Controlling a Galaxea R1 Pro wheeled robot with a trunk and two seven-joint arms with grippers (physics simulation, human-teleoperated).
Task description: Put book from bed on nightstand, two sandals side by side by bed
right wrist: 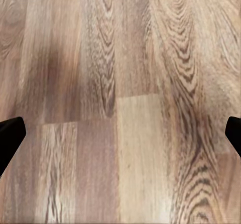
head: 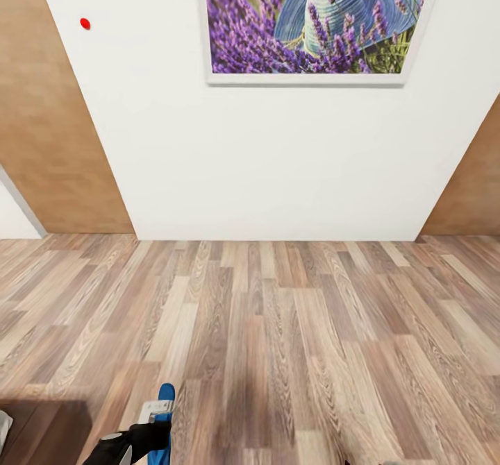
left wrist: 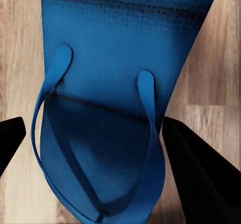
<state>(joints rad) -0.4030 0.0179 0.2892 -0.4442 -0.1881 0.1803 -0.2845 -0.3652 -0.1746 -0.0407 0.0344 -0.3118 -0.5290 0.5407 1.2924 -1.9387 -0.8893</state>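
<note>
One bright blue sandal (left wrist: 115, 58) lies lengthwise between the black fingers (left wrist: 196, 174) of my left gripper (left wrist: 93, 133), straps facing the camera, with wood floor beneath it. In the head view the same sandal (head: 166, 399) sticks up from my left gripper (head: 139, 441) at the bottom edge, held above the floor. My right gripper (right wrist: 120, 133) hangs open over bare planks, its fingertips (right wrist: 10, 133) far apart at the frame's sides. The book and the nightstand are out of view.
A white wall (head: 278, 159) with a lavender-and-hat picture (head: 312, 21) stands ahead, flanked by brown wooden panels (head: 48, 139). Light wood-plank floor (head: 292, 340) stretches up to it. A dark brown patch (head: 42, 430) sits in the lower left corner; I cannot tell what it is.
</note>
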